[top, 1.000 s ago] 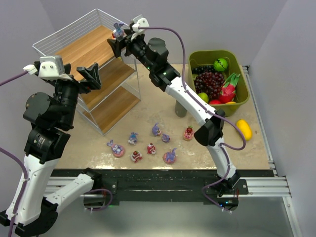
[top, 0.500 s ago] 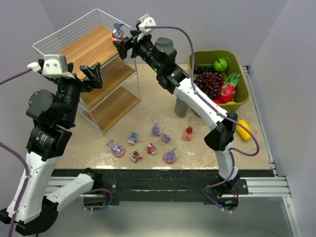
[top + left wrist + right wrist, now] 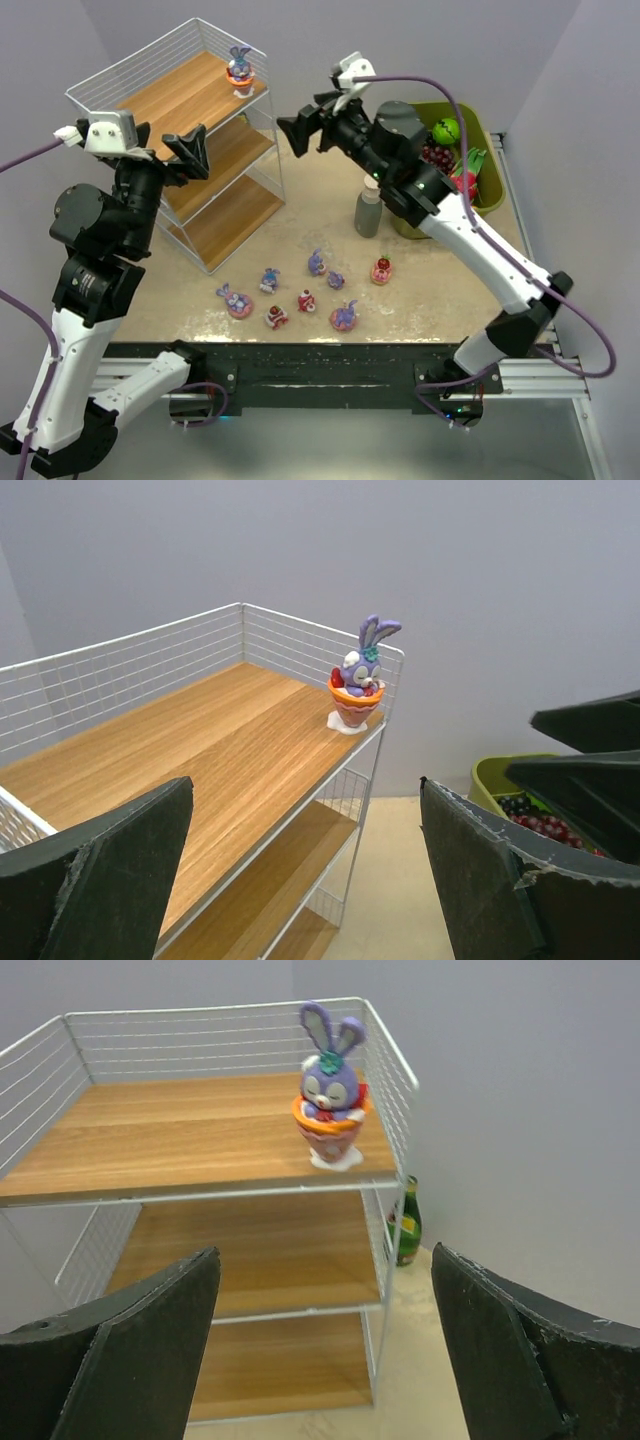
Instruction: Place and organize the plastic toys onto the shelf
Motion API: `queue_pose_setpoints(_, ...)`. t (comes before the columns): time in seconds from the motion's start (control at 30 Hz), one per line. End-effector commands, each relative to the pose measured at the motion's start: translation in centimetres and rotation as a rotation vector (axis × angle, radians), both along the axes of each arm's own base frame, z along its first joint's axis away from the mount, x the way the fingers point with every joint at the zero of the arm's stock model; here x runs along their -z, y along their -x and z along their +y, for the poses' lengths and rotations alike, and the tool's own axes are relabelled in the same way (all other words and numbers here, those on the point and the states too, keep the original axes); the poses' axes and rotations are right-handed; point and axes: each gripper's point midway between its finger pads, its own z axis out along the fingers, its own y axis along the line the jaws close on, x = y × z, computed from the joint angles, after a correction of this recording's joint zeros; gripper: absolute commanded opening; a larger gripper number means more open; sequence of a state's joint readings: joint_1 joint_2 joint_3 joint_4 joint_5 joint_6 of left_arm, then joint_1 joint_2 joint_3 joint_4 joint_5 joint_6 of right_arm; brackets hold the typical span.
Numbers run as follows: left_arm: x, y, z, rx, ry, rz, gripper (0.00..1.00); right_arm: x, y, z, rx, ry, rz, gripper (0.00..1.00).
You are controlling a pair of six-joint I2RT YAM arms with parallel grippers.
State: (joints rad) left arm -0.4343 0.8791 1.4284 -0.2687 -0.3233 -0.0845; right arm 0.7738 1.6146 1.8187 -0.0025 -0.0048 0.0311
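**One bunny on the top board, both grippers wide and empty**

In the overhead view your shelf point(image 3: 165, 98) filled the upper left of the frame. A single purple bunny in an orange cup point(image 3: 239, 68) stood upright at the far right corner of its top board, just inside the wire rail. Both wrist views showed the same figure, alone on that board, and the two lower boards looked bare.

Your right gripper point(image 3: 305, 122) hung in the air at upper centre, right of the shelf and apart from it. Its jaws were spread wide with nothing between them, and they faced the bunny. Your left gripper point(image 3: 185, 155) hovered at the left of the frame, over the near edge of the shelf. It too was fully spread and carried nothing.

The other plastic toys point(image 3: 306, 300) lay in a loose cluster on the table point(image 3: 480, 300) at lower centre, eight by my count. Among them were a bunny on a pink base point(image 3: 237, 302) at the left end and a red-and-white cake piece point(image 3: 382, 270) at the right.

A grey bottle point(image 3: 369, 212) stood upright on the table at centre right. Behind it, at upper right, the green bin point(image 3: 492, 150) held a green apple point(image 3: 447, 131) and other fruit, partly hidden by your right arm. The right wrist view also caught a small green bottle point(image 3: 407, 1225) beside the shelf's corner post.
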Motion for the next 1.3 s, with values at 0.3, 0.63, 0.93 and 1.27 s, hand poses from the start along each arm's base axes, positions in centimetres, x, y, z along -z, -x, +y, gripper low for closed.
queue_pose_setpoints(0.3, -0.3, -1.0, -3.0, 0.129, -0.004, -0.025, 0.99, 20.0, 6.5, -6.2, 0.123, 0.222, 0.678, 0.85)
queue_pose_setpoints(0.63, 0.8, -1.6, -4.6, 0.195, 0.04, 0.007, 0.99, 28.7, 10.7, -4.6, 0.017, 0.367, 0.806, 0.79)
queue_pose_setpoints(0.93, 0.8, -0.4, -3.1, 0.15, 0.089, 0.047, 0.99, 31.7, 11.8, -0.6, 0.099, 0.35, 0.902, 0.82)
queue_pose_setpoints(1.27, 1.1, 2.2, 1.2, -0.008, 0.131, 0.042, 0.97, 33.1, 12.3, 2.8, 0.187, 0.275, 1.021, 0.83)
